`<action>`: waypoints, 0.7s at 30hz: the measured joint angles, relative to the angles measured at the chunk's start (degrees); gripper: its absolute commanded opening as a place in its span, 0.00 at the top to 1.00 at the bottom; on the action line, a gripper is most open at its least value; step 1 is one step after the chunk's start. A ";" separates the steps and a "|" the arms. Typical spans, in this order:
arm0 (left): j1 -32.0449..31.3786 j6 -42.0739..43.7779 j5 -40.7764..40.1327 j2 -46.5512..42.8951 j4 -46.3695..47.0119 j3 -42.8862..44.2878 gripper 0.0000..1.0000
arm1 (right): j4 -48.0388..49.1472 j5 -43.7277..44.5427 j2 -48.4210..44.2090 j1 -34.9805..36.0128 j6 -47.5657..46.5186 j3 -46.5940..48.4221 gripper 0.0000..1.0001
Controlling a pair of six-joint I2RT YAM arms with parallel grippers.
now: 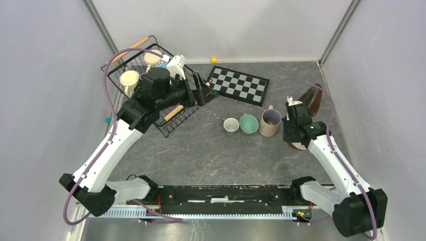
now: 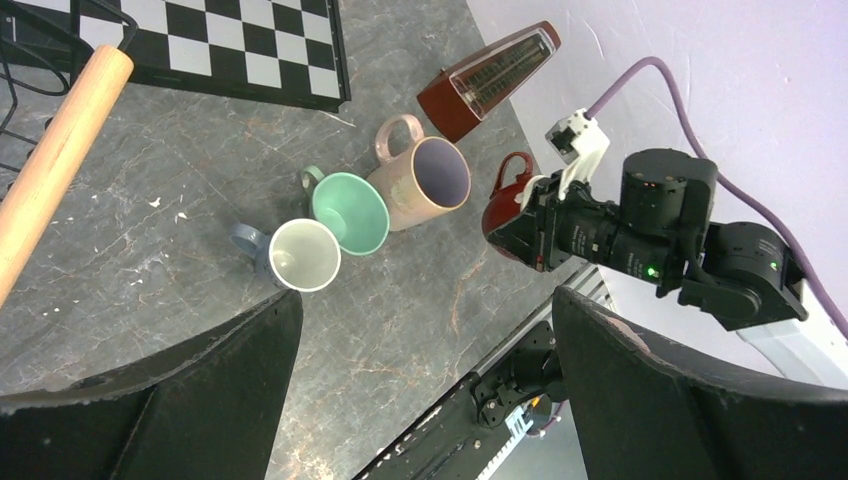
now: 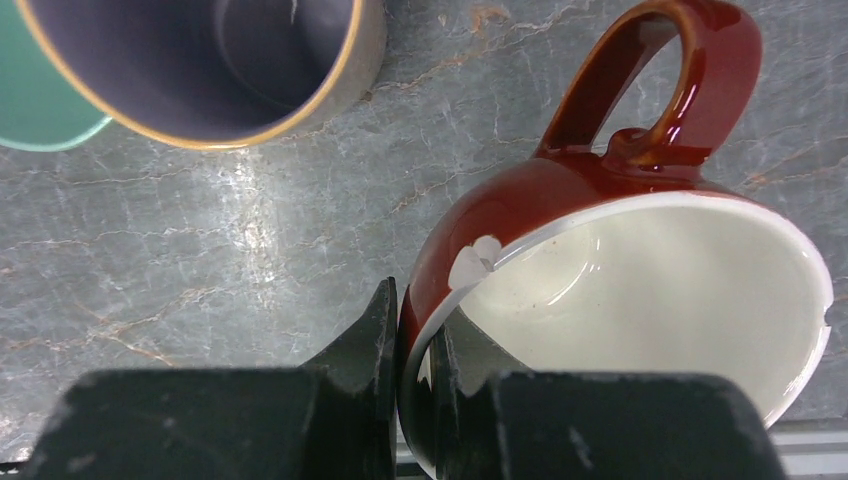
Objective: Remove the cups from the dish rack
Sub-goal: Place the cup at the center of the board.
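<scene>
Top view, rack: The dish rack (image 1: 176,123) sat far left on the table, with a cream mug (image 1: 129,79) and a second pale cup (image 1: 152,57) inside it, and more crowded behind.
Top view, cups already out: A small grey mug (image 1: 230,124), a teal mug (image 1: 248,123) and a beige-pink mug (image 1: 270,122) stood in a row mid-table, near the checkered board (image 1: 238,84).
Top view, arms: The left gripper (image 1: 197,93) hung over the rack's right rim. The right gripper (image 1: 294,111) was out beside the beige-pink mug, with the metronome (image 1: 315,99) just behind it.
Left wrist view, left gripper: Its jaws were spread wide with nothing between them, only the table and the row of three mugs below.
Left wrist view, red mug: A red mug (image 2: 505,200) hung off the right gripper's tip, close to the table's edge.
Right wrist view, right gripper: It was pinched tight on the red mug's wall, one finger outside and one inside. The mug was tilted, its white interior facing the camera.
Risk, right side: That was a thin grip on glossy glaze. I thought the mug could swing or slip, knock the beige-pink mug, or roll towards the edge if let go while tilted.
Risk, left side: Those wide jaws could snag the rack's wires and drag it.
</scene>
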 measured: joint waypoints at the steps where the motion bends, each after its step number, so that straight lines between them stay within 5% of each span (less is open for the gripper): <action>1: 0.00 0.00 0.07 0.00 0.20 -0.20 0.00 | 0.90 -0.50 0.44 -0.50 -0.15 -0.87 1.00; 21: 0.00 0.04 1.18 0.04 0.46 -1.31 0.00 | 13.79 -4.37 12.52 -3.54 -4.17 -5.01 1.00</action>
